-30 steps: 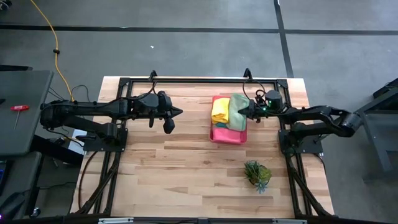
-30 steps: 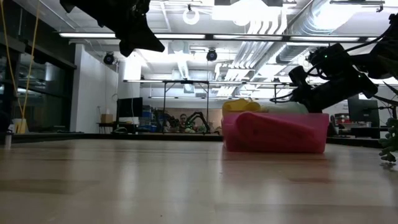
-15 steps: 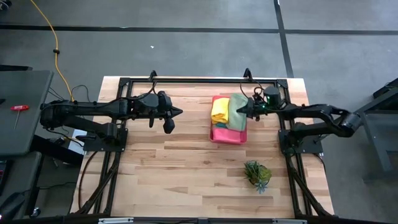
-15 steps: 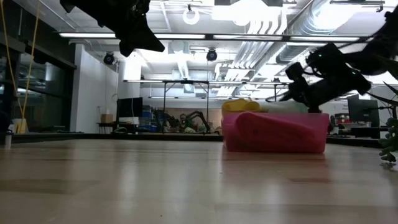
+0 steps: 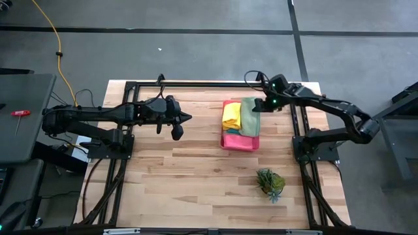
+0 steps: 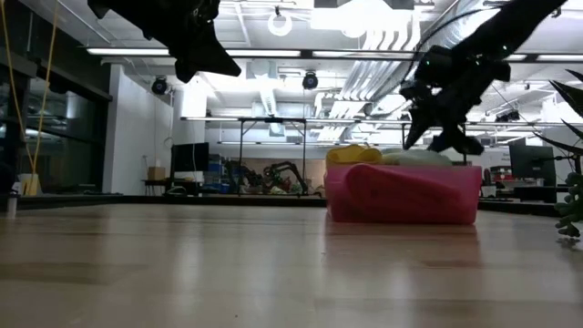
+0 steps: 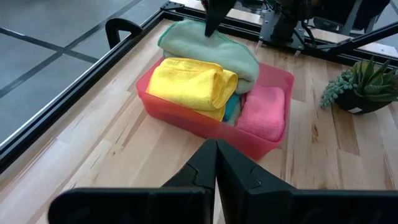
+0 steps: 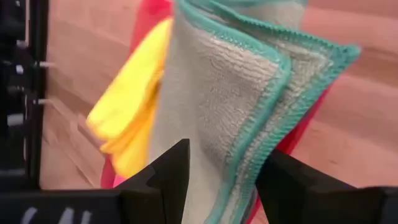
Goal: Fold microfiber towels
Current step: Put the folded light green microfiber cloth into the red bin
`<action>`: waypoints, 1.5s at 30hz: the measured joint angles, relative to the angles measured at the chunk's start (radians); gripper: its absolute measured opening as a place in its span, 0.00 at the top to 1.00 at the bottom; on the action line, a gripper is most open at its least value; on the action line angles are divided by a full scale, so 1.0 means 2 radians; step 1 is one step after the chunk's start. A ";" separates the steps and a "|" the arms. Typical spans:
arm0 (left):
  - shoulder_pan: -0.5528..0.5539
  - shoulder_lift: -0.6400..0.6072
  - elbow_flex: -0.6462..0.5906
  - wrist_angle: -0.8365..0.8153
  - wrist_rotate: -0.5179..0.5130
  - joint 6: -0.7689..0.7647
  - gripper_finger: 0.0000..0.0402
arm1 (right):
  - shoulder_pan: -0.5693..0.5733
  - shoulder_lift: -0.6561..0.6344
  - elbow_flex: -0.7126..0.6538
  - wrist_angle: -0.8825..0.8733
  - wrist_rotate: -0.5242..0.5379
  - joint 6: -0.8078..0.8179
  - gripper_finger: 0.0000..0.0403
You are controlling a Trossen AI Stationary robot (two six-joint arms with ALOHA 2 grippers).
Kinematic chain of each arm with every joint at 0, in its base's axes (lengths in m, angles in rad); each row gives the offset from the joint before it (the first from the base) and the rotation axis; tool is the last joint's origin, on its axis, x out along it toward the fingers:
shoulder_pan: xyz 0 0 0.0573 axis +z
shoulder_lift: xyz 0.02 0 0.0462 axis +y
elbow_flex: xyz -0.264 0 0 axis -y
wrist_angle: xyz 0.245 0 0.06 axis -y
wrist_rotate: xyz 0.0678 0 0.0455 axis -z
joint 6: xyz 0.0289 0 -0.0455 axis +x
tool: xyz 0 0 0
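A pink tray [image 5: 236, 145] on the table's far right half holds the folded towels. A yellow one [image 7: 186, 81] lies beside a pale green one [image 7: 211, 46] with a teal hem, and a hot pink one [image 7: 261, 112] and a sliver of teal [image 7: 230, 109] sit nearer. My right gripper [image 5: 255, 106] hangs open just over the far end of the pale green towel [image 8: 211, 106], fingers pointing steeply down [image 6: 430, 141], and a small gap shows below them in the low view. My left gripper [image 5: 188, 118] is shut and hovers high over the table's left half, pointing at the tray [image 7: 186, 115].
A small spiky green plant [image 5: 270, 181] stands near the table's right front. Black frame rails [image 5: 196, 85] run along the far edge and down both sides by the arm bases. Bare wood lies between the two arms and toward the near edge.
My right gripper has risen from the pale green towel at the tray's far right side and tipped from nearly level to steeply downward. The towel has stayed lying in the tray.
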 joint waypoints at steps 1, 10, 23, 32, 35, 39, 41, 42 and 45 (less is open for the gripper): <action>0.000 0.000 0.000 0.000 0.000 0.000 1.00 | 0.000 0.000 0.010 -0.012 0.000 -0.012 0.61; 0.000 0.000 0.000 0.000 0.000 0.000 1.00 | -0.002 0.000 0.078 -0.107 0.060 -0.096 0.61; 0.000 0.000 0.000 0.000 0.000 0.000 1.00 | 0.001 0.000 0.124 -0.117 0.138 -0.186 0.63; 0.000 0.000 0.000 0.000 0.000 0.000 1.00 | 0.035 0.000 0.044 -0.058 0.154 -0.152 0.96; 0.000 0.000 0.000 0.000 0.000 0.000 1.00 | 0.048 0.008 0.033 -0.030 0.169 -0.133 0.97; 0.000 0.000 0.000 0.000 0.001 0.000 1.00 | 0.062 0.041 0.035 -0.016 0.182 -0.141 0.99; 0.000 0.000 0.000 0.000 0.001 0.000 1.00 | 0.069 0.065 0.044 -0.012 0.182 -0.142 0.99; 0.000 0.000 0.000 0.000 0.001 0.000 1.00 | 0.073 0.078 0.049 -0.012 0.182 -0.143 0.99; 0.000 0.000 0.000 0.000 0.001 0.000 1.00 | 0.086 0.115 0.061 -0.013 0.180 -0.147 0.99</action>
